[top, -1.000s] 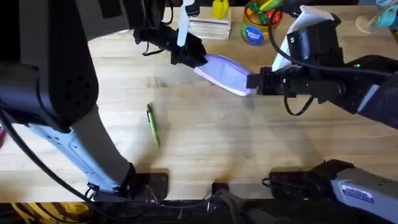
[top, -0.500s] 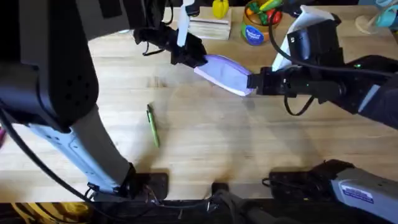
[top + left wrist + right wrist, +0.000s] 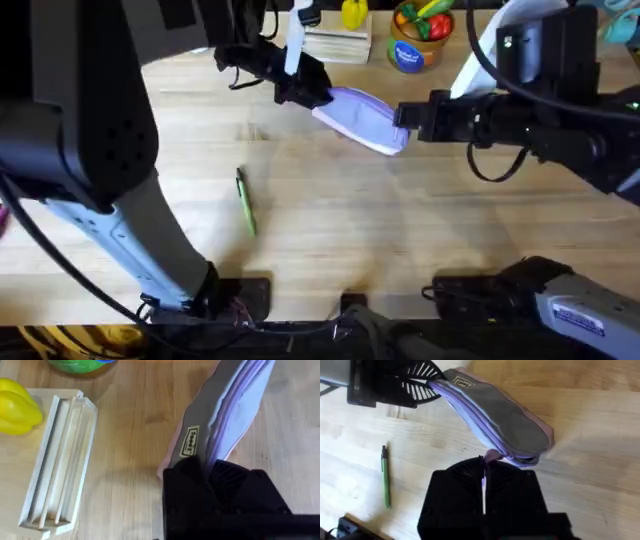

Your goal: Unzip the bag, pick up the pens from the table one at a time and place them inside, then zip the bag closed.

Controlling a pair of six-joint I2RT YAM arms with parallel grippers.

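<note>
- Overhead view: green pen (image 3: pixel 245 201) lies flat on the table (image 3: pixel 330 240) at about 8 o'clock from the table's middle, well apart from both arms.
- Bag (image 3: pixel 362 119) sits past the middle toward 12 o'clock, tilted, stretched between the two grippers.
- Right gripper (image 3: pixel 405 128) pinches closed on the bag's 3 o'clock end, at the zip tab per right wrist view (image 3: pixel 485 460).
- Left gripper (image 3: pixel 318 97) clamps closed on the bag's 9 o'clock end.
- Wooden rack (image 3: pixel 335 43) and yellow toy (image 3: pixel 353 13) at far edge.
</note>
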